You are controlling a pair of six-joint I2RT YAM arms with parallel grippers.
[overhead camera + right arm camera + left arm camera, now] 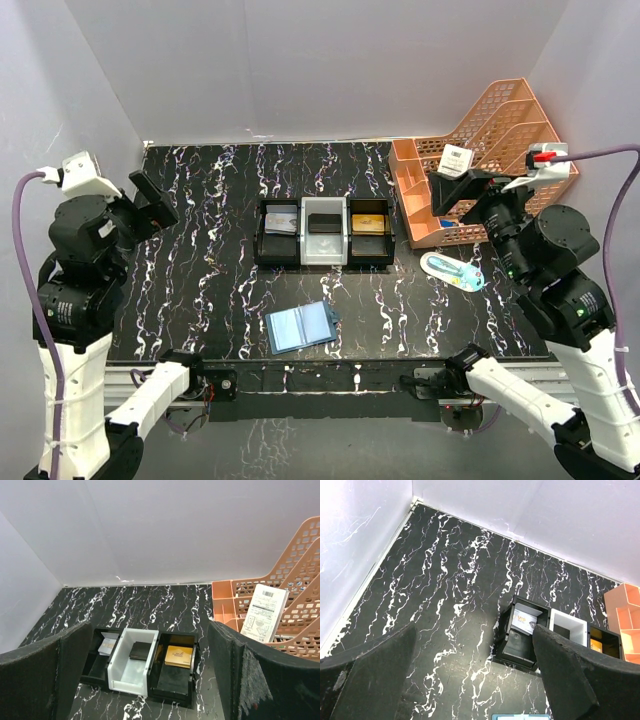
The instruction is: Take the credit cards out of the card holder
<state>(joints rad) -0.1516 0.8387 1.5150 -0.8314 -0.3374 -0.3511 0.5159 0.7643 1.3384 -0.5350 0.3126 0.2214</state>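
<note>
A: How much room is there on the table [200, 190]?

B: Much. The left third of the black marbled top is bare from the far wall to the near edge. The white walls [330, 60] close it on the left, far and right sides. On the right the room is smaller: an orange organizer [480, 140] fills the far right corner, and an oval case [453, 270] lies close to it, on its near side.

A: And the arms?

B: Both are raised at the sides. The left gripper [152, 202] hangs over the left side of the table, jaws spread wide, nothing between them. The right gripper [452, 192] is above the organizer, jaws also spread wide, holding nothing.

A: What is in the containers?

B: The tray [325, 256] in the middle has three compartments. The left black one holds a grey card [281, 224], the middle white one a black card [324, 223], the right black one a gold card [369, 222]. In the organizer a white paper slip [456, 160] with a barcode stands leaning.

A: Where is the card holder [301, 327]?

B: Close to the near edge, in the middle, apart from the tray. It lies open and flat, inner pockets up. Its long axis goes left to right, the right end turned a little to the far side. Whether a card is in its pockets, I cannot tell.
</note>
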